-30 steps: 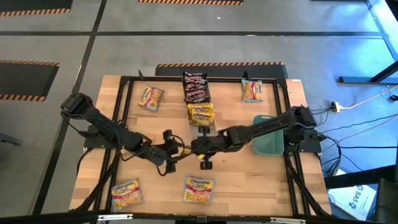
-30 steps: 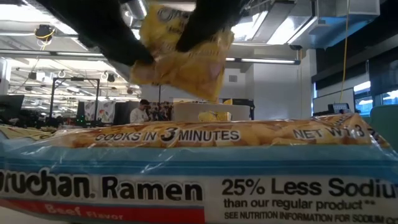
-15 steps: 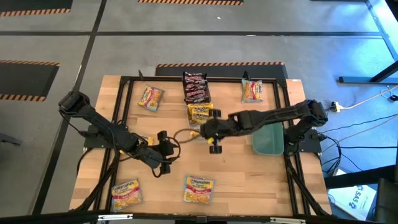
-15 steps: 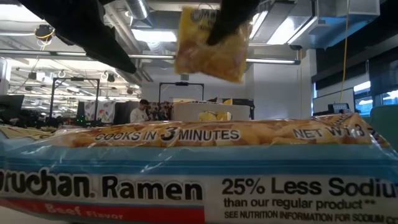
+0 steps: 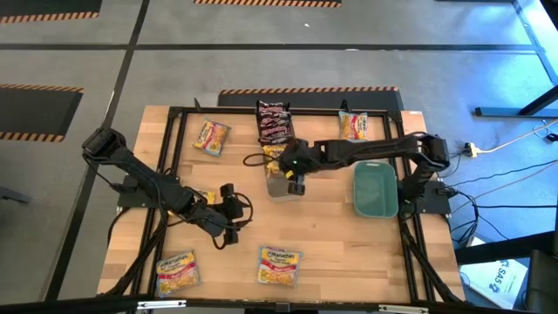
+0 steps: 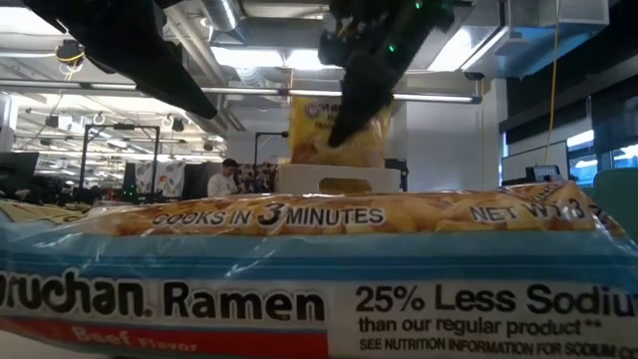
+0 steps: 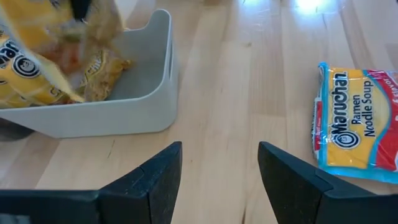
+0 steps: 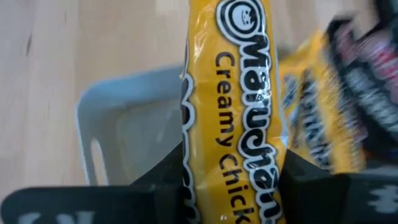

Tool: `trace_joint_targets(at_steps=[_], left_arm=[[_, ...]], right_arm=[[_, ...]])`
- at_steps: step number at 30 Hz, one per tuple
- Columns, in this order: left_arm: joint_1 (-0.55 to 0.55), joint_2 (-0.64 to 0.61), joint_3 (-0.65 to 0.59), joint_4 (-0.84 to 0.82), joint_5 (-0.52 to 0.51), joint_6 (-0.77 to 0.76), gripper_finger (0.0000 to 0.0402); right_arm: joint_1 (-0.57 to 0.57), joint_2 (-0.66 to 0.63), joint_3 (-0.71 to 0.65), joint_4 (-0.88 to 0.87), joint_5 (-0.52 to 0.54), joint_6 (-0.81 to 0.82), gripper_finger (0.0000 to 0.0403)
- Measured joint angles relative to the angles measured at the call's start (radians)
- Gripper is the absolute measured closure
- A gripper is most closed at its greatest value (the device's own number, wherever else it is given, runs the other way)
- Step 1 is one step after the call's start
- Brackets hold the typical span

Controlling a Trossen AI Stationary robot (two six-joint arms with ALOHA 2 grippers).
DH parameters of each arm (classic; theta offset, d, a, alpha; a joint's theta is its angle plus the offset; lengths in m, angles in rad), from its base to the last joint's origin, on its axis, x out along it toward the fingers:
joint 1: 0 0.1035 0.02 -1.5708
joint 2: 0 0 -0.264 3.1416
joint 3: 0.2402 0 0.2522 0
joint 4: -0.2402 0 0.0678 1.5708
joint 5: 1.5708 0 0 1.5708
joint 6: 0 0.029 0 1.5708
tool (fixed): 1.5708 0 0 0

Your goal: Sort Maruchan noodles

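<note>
My right gripper [image 5: 286, 163] hangs over the pale grey bin [image 5: 279, 187] at the table's middle, shut on a yellow Maruchan packet [image 8: 239, 93]. Another yellow packet [image 8: 308, 118] lies in that bin, and dark brown-red packets [image 5: 273, 123] lie just beyond it. My left gripper [image 5: 230, 215] stands open and empty, left of the bin and high over the wood. Loose packets lie flat on the table at the far left [image 5: 211, 137], far right [image 5: 353, 127], near left [image 5: 177, 270] and near middle [image 5: 279, 265]. My right gripper pinches the yellow packet's near end [image 8: 231, 158] between its two fingers, which lie across the packet. The fingers come slanting down from the table's right. The packet hangs below them [image 6: 334, 130], lifted clear above the bin's rim [image 6: 334, 180].
A teal bin [image 5: 377, 189] stands right of the grey bin, under my right arm. A black frame [image 5: 174, 139] runs around the table top. In the low view a ramen packet [image 6: 299, 269] fills the foreground. Bare wood [image 5: 340, 244] lies between the bins and the near packets.
My right gripper has carried the yellow packet from the table's middle, beside my left gripper, toward the far edge and over the grey bin. The packet has stayed lifted clear and hanging.
</note>
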Motion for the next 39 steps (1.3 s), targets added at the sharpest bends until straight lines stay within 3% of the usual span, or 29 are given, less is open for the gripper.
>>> trace_joint_targets(at_steps=[12,21,31,39], left_arm=[[0.002,0.000,0.000,0.003,-0.008,0.000,0.0197],[0.002,0.000,0.000,0.009,-0.009,0.000,0.0197],[0.002,0.000,0.000,0.004,-0.002,0.000,0.0197],[0.007,0.000,0.000,0.004,-0.007,0.023,0.0197]], right_arm=[[-0.012,0.059,-0.081,0.132,-0.114,0.001,0.0293],[-0.011,0.114,-0.083,0.163,-0.033,0.001,0.0287],[-0.012,0.124,-0.068,0.171,0.035,0.001,0.0172],[-0.011,0.122,0.015,0.136,0.036,-0.025,0.0142]])
